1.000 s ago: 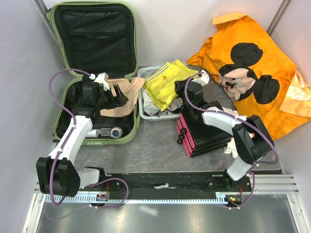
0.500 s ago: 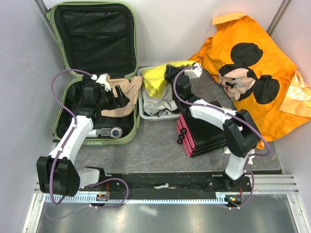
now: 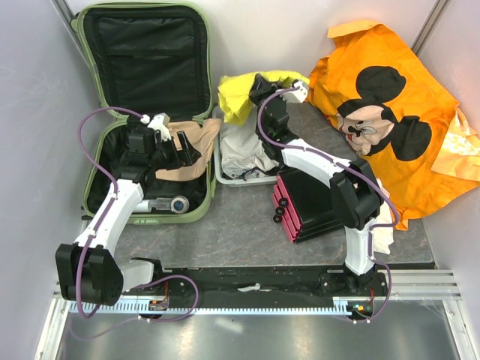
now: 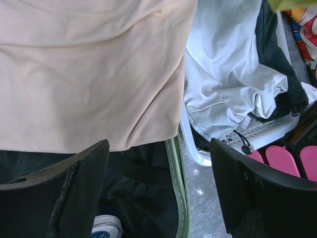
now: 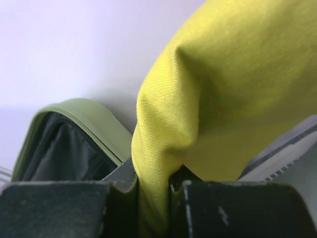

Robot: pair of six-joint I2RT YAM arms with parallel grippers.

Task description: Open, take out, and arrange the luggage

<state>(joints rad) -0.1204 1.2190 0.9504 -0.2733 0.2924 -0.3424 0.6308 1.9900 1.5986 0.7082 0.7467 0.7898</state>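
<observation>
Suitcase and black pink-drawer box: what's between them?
The white mesh basket holding white clothing sits between suitcase and box, clearest in the top view.

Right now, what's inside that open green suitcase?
In the luggage a peach garment drapes over its right rim, and a white cylinder-like item lies near the front edge. Anything under the garment is covered.

text: none legible | labels: none | brands: none | numbers: none

Left hand (image 3: 182, 151) gaping; right hand (image 3: 253, 88) pinched, arm outstretched
</observation>
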